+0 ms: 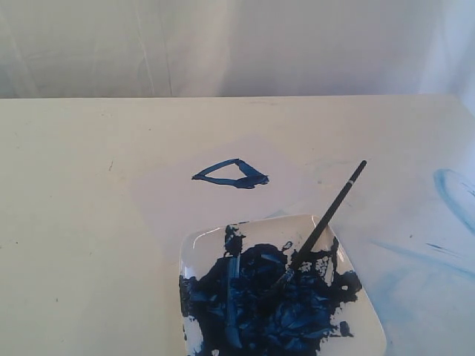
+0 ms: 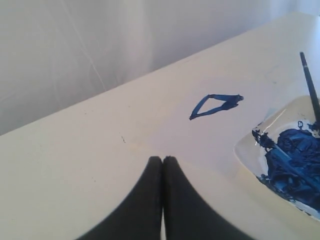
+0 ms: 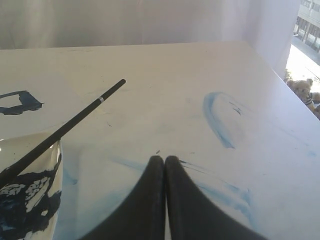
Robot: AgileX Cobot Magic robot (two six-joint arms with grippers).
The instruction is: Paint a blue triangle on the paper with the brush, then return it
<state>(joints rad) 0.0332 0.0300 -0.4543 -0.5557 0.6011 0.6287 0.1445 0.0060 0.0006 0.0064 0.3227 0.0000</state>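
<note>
Exterior view first: triangle painted, brush resting in plate

Exterior view: triangle (image 1: pixel 231 174) sits on the paper (image 1: pixel 178 208), just beyond the plate (image 1: pixel 204 241); brush (image 1: pixel 326 215) lies tilted, bristles down in the paint (image 1: pixel 274 304), handle rising over the plate's far rim toward the right; pale blue smears (image 1: pixel 453 193) mark the table (image 1: pixel 74 222) at right.

Left wrist view: left gripper (image 2: pixel 163 159) has its jaws pressed together with nothing between them, over bare table; triangle well ahead of the tips; plate and brush off to one side, apart from the gripper.

Right wrist view: right gripper (image 3: pixel 165 159) has its jaws closed tip to tip, empty; brush well apart from it, silver band (image 3: pixel 101 99) near the handle end; smears just beyond the tips.
</note>
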